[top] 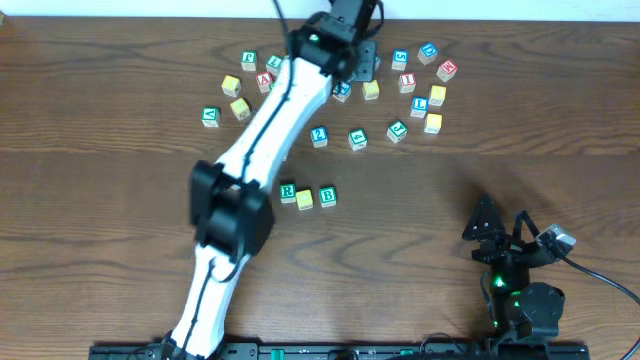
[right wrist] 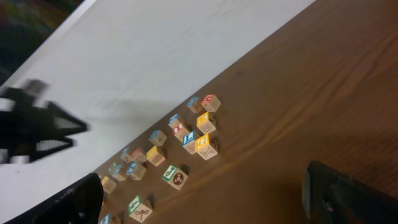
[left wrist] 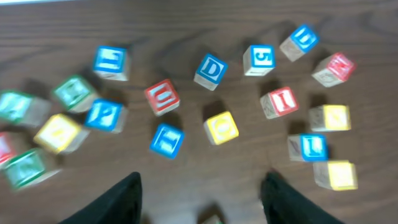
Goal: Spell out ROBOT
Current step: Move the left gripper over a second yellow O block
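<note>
Near the middle of the table a short row stands: green-bordered R cube (top: 288,191), a yellow cube (top: 305,199), green-bordered B cube (top: 327,196). My left gripper (top: 352,68) hovers over the scattered cubes at the back. In the left wrist view the left gripper (left wrist: 202,199) is open, with bare wood between its fingers (left wrist: 124,199). Just ahead of it lie a blue-bordered cube (left wrist: 166,140) with a blurred letter and a yellow cube (left wrist: 222,127). My right gripper (top: 500,235) rests at the front right, open and holding nothing (right wrist: 202,186).
Many other letter cubes lie around the left gripper: red U (left wrist: 162,97), blue D (left wrist: 211,70), red I (left wrist: 280,101), blue E (left wrist: 111,61), yellow ones (left wrist: 333,117) at the right. The left arm (top: 260,150) crosses the table diagonally above the row's left.
</note>
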